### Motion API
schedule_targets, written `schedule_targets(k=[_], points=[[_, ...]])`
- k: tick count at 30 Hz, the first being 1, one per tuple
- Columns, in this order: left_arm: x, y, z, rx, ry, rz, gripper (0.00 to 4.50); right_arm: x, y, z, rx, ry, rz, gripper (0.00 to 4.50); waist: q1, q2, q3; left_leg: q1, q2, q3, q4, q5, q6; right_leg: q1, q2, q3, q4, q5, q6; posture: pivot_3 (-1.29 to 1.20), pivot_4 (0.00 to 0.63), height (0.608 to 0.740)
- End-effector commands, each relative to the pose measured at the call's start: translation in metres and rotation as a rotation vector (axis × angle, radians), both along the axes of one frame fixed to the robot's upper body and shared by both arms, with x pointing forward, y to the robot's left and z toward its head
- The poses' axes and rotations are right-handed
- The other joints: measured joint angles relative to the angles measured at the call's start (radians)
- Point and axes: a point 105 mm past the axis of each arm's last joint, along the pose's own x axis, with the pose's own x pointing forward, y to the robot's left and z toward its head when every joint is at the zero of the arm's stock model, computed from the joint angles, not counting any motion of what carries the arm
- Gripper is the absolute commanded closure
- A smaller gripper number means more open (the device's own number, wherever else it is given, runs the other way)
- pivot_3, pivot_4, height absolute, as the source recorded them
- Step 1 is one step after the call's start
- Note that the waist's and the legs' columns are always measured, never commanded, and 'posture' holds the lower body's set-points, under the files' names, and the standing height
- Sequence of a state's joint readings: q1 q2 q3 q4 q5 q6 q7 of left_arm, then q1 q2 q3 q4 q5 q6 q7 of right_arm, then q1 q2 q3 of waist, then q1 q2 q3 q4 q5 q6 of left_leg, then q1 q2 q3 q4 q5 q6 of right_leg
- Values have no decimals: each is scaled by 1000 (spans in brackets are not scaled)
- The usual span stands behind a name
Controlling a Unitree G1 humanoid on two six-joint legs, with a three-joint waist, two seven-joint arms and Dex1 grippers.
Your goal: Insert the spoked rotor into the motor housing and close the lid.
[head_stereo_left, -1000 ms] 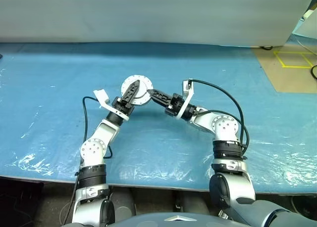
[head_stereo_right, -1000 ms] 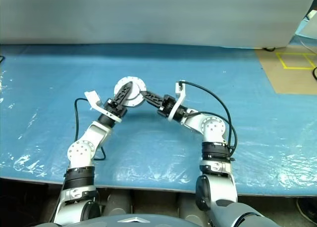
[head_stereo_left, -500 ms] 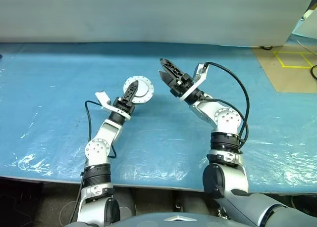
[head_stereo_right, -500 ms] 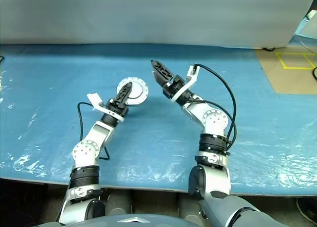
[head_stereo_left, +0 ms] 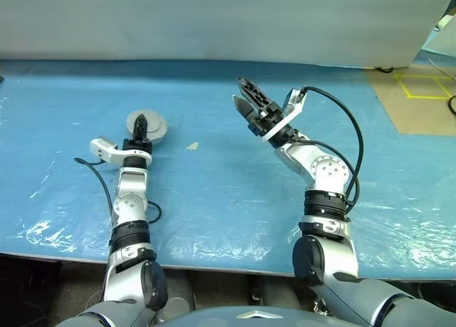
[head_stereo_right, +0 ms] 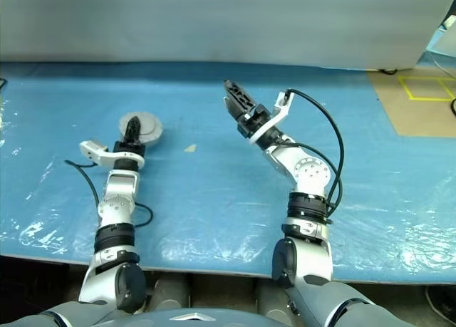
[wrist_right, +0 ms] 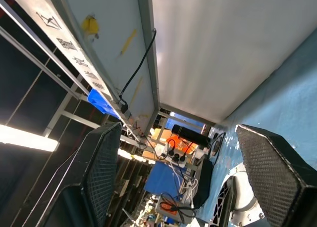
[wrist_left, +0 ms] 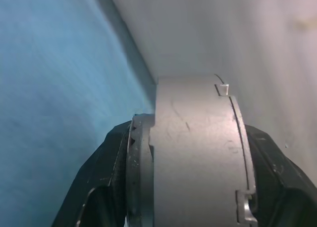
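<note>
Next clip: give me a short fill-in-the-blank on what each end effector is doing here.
1. The left end effector is shut on the motor ____.
2. The right end effector is raised, open and holds ____.
3. The housing's lid is ____.
4. The table's cover is ____ in colour.

Missing words: housing; nothing; closed; blue

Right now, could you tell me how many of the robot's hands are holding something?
1. The left hand grips the closed motor housing above the blue table; the right hand is raised, open and empty.
</note>
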State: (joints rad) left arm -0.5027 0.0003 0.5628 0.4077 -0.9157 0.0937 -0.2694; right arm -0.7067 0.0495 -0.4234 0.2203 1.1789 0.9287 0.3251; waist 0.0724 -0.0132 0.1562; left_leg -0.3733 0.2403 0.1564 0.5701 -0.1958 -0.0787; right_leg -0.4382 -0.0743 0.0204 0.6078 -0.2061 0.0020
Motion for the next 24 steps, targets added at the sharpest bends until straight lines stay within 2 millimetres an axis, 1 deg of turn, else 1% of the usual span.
schedule_targets(k=[1, 5, 9, 16, 19, 22, 24], points=[[3, 7, 27, 42, -94, 43, 1754, -8, 2, 14, 11, -66, 24, 615, 2, 0, 0, -1, 0, -1, 1, 0, 0, 0, 0, 0, 0, 0, 0, 0, 150, 740], [2, 14, 14, 40, -34, 87, 1754, -9, 3, 14, -4, -73, 25, 615, 3, 0, 0, -2, 0, -4, 3, 0, 0, 1, 0, -3, 1, 0, 0, 0, 150, 740], [-1, 22, 1, 3, 21, 134, 1754, -12, 6, 15, -20, -92, 43, 615, 3, 0, 0, -2, 0, -4, 3, 0, 0, 1, 0, -3, 1, 0, 0, 0, 150, 740], [-7, 33, -12, -11, 83, 201, 1754, -14, 10, 12, -40, -100, 60, 615, 2, 0, 0, -2, 0, -5, 4, 0, 0, 2, 0, -3, 1, 0, 0, 0, 150, 740], [-11, 40, -12, -11, 88, 239, 1016, -16, 13, 9, -78, -117, 76, 566, 0, 0, 0, -1, 0, -5, 4, 0, 0, 3, 0, -3, 1, 0, 0, 0, 150, 740], [-16, 49, -10, 4, 86, 284, 52, -21, 19, 3, -179, -162, 94, 566, -1, 0, 0, 1, 0, -5, 4, 0, 0, 5, -1, -3, 1, 0, 0, 0, 150, 740], [-19, 53, -8, 41, 81, 301, 20, -24, 22, -5, -274, -209, 92, 566, -2, 0, 0, 2, 0, -5, 4, 0, 0, 6, 0, -3, 1, 0, 0, 0, 150, 740]])
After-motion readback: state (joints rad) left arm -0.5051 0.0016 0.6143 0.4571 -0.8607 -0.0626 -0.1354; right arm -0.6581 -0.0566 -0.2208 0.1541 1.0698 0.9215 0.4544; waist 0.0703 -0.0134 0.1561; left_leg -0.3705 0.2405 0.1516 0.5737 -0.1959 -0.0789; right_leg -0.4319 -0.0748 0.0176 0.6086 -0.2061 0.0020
